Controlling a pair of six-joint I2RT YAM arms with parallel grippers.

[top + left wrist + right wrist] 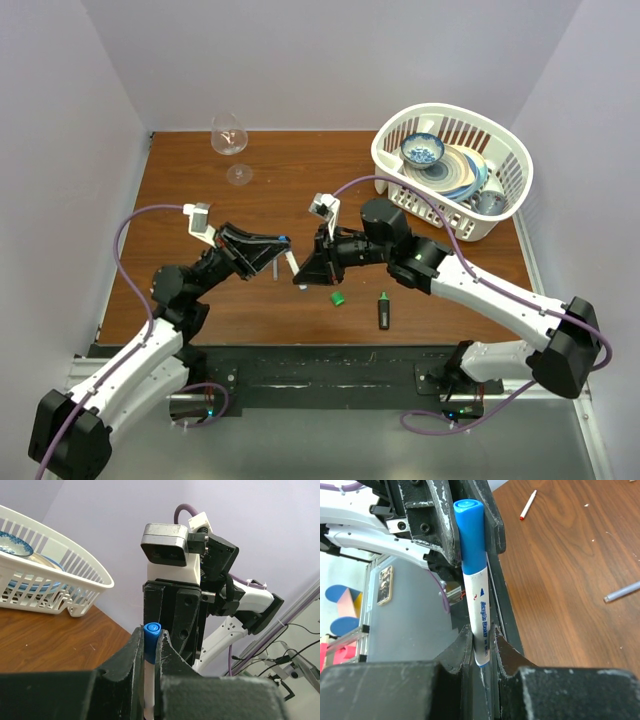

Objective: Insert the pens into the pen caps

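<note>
Above the table [180, 180], both end effectors [149, 642] [482, 652] seemingly pinch one blue-capped pen [477, 580]; basket [450, 108] behind.

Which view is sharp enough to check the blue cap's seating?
Right wrist: cap and pen sharp, label legible, near foreground blurred. Left wrist: cap in focus, foreground soft. Top external: even light, sharp, but cap tiny.

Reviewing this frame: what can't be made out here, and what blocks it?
Top view: white plastic pen partly hidden between left end effector and right end effector.
Left wrist view: only its blue plastic cap and a thin strip of white barrel show; the left end effector hides most of the barrel.
Right wrist view: thin grey-purple pen cut off by the right edge.
</note>
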